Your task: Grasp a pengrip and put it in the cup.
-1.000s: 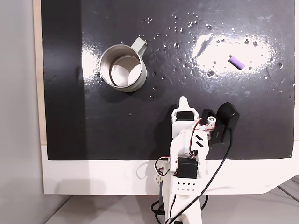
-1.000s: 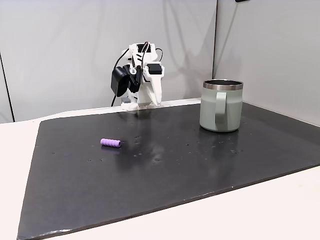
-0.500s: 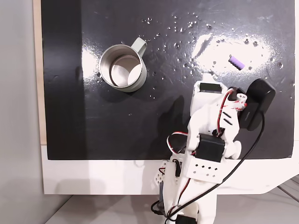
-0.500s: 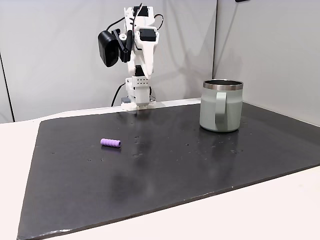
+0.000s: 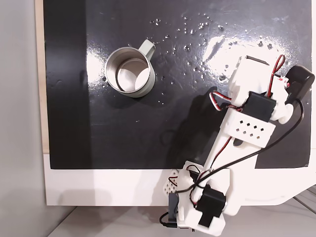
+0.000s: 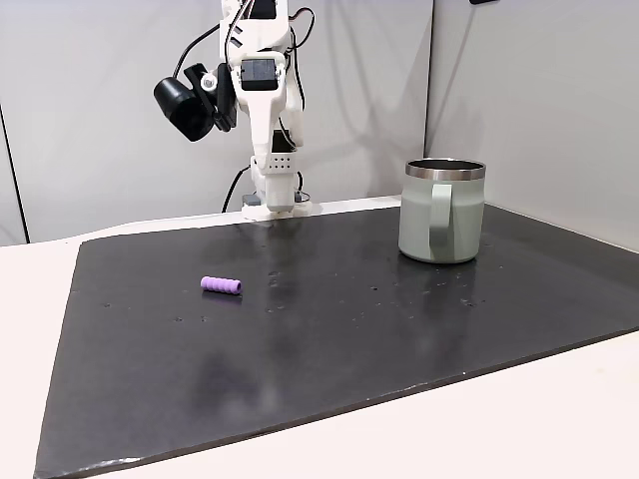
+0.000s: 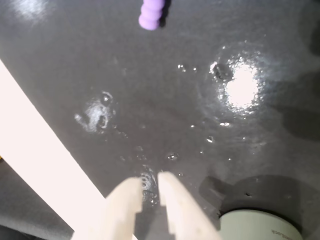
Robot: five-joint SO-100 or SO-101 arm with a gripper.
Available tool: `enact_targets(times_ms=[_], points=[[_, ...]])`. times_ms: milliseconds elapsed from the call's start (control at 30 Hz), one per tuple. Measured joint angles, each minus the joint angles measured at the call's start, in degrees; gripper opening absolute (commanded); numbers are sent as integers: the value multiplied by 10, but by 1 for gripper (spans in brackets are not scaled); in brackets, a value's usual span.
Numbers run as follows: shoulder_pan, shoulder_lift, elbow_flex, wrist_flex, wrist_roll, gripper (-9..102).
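The pengrip (image 6: pixel 222 285) is a small light-purple tube lying on the black mat (image 6: pixel 329 329), left of centre in a fixed view. In the wrist view the pengrip (image 7: pixel 150 14) lies at the top edge, far ahead of my gripper (image 7: pixel 149 181). The two pale fingers (image 7: pixel 172 200) stand almost together with nothing between them. The cup (image 5: pixel 129 70), a steel mug with a pale grey-green outside, stands upright and empty at the mat's upper left in the top-down view; its handle points up-right. The raised arm (image 5: pixel 249 123) hides the pengrip there.
The cup (image 6: pixel 440 212) stands at the mat's right side in the side-on fixed view, well apart from the pengrip. The arm (image 6: pixel 262 80) is raised high over its base at the mat's far edge. A white table border (image 7: pixel 35 150) runs along the mat.
The arm has unfolded from its low rest pose, risen and swung to the right in the top-down view, and now covers the pengrip there. Pengrip and cup have not moved.
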Motion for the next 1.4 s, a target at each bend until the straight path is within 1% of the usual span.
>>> enact_targets(times_ms=[133, 200, 367, 633, 867, 1400], points=[[1, -70, -54, 29, 22, 17], [-2, -98, -70, 35, 33, 20], [4, -148, -94, 39, 62, 19], [45, -210, -99, 42, 106, 19], [54, -247, -101, 41, 111, 19], [72, -364, -194, 43, 120, 19]])
